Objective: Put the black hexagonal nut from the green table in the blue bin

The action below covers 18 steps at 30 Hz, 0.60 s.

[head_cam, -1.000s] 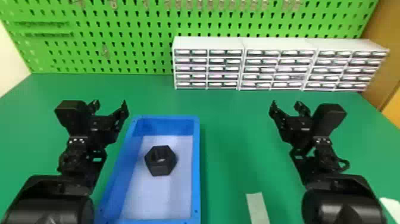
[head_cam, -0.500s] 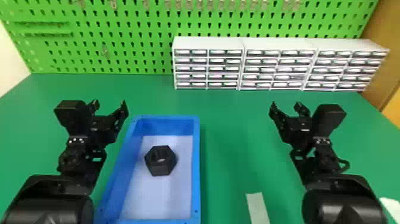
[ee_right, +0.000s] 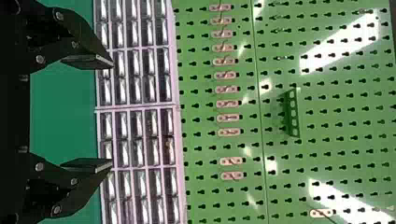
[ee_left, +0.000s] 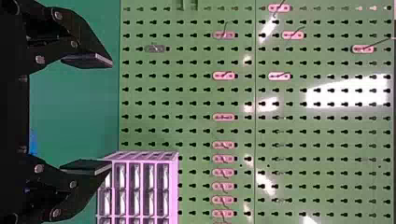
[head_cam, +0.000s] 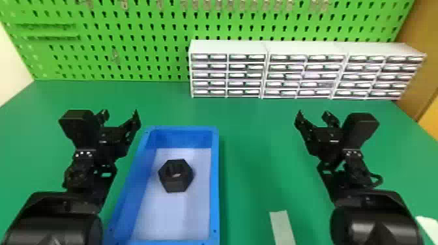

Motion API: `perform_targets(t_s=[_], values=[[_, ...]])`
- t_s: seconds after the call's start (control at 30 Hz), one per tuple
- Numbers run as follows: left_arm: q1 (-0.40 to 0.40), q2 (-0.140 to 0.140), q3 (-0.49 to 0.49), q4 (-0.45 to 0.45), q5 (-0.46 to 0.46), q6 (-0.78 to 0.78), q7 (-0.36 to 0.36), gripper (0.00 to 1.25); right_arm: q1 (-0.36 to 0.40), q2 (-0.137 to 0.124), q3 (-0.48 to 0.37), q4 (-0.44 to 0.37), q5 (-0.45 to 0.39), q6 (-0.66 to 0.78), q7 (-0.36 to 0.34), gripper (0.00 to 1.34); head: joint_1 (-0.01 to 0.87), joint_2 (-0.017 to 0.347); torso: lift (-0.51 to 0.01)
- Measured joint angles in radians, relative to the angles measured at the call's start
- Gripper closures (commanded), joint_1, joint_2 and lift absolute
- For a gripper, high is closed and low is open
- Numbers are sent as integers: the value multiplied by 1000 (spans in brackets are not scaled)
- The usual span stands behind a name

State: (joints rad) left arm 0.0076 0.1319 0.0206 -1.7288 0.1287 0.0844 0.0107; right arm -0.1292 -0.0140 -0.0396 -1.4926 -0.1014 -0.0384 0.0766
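The black hexagonal nut [head_cam: 176, 176] lies flat on the pale floor of the blue bin [head_cam: 214, 182], in the head view. Left of the bin's far corner, my left gripper [head_cam: 120, 114] stands open, its fingers apart and holding nothing. In the left wrist view, wide space separates the tips of that left gripper [ee_left: 111, 115]. My right gripper [head_cam: 314, 116] is also open, well to the right of the bin over the green table [head_cam: 247, 146]. The right wrist view has the right gripper [ee_right: 112, 115] with nothing between its fingertips.
White drawer cabinets [head_cam: 267, 47] line the back of the table against a green pegboard [head_cam: 146, 62]. A pale strip [head_cam: 282, 228] lies near the front, between the bin and the right arm. A white object [head_cam: 429, 228] sits at the right edge.
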Motion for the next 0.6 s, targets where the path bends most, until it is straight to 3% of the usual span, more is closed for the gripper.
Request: perform_targets(t_s=[0.6], values=[[0,0,-1,0,6,0,5,478,-1,-1,0,0,0,0,0,513,686,52,-97]])
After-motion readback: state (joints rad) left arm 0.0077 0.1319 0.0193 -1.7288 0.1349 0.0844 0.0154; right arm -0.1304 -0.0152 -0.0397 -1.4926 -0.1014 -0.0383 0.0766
